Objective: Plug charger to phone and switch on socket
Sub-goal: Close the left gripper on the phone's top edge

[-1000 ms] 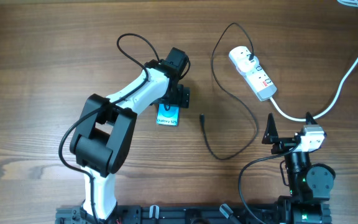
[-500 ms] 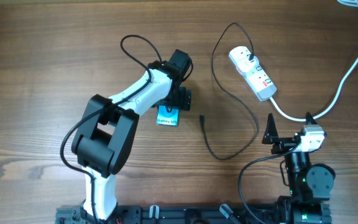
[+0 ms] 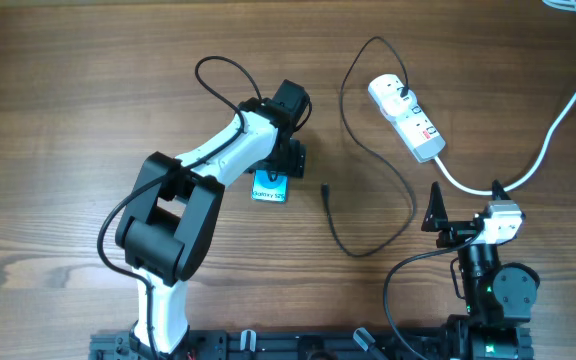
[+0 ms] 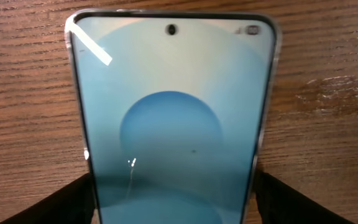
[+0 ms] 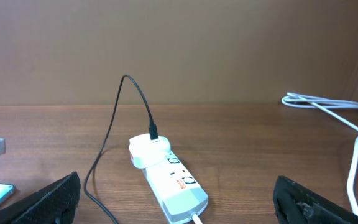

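Overhead: the phone [image 3: 270, 186] lies flat near table centre, cyan screen up, "Galaxy" text at its 6 o'clock end. L gripper [image 3: 288, 160] sits over its 12 o'clock half. Left wrist cam: dark fingers [image 4: 67, 202] flank both long edges and look to be pinching it, tho contact is hard to confirm. Charger [image 3: 325, 188] tip lies loose at the phone's 3 o'clock, apart from it. Its plug sits in the socket [image 3: 408, 118] at approx 1 o'clock. R gripper [image 3: 438, 215] is spread wide, empty.
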Tool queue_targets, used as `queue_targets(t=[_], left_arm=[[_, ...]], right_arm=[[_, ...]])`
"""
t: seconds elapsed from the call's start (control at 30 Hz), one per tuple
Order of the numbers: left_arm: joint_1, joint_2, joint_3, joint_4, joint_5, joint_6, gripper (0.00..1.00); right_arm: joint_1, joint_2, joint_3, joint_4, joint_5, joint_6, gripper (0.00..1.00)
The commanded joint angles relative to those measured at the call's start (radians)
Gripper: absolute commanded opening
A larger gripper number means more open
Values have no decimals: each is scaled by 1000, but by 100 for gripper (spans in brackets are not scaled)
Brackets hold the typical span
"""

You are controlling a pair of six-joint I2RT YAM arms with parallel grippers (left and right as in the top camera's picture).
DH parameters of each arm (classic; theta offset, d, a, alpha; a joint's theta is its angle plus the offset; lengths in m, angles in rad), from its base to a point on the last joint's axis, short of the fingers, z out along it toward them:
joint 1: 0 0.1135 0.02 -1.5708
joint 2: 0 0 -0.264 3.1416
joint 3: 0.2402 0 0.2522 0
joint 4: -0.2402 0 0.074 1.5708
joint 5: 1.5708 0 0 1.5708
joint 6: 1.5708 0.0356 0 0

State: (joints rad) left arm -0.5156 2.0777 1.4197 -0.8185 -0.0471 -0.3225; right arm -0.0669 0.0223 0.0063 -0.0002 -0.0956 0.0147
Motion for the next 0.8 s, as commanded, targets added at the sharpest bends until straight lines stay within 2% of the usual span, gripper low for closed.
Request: queue_targets(t=[0.0, 0.13, 0.5, 0.63, 0.77], left_arm=[[-3, 48, -15, -4, -14, 1, 79], [-3, 48, -15, -4, -14, 1, 76], [-3, 48, -15, -4, -14, 1, 75], [-3, 48, -15, -5, -14, 2, 87], [-3, 48, -15, -5, -14, 2, 87]], right_arm=[[2, -2, -1, 3, 13, 12, 100], [2, -2, -1, 3, 13, 12, 100], [2, -2, -1, 3, 13, 12, 100], [2, -2, -1, 3, 13, 13, 100], [2, -2, -1, 3, 13, 12, 100]])
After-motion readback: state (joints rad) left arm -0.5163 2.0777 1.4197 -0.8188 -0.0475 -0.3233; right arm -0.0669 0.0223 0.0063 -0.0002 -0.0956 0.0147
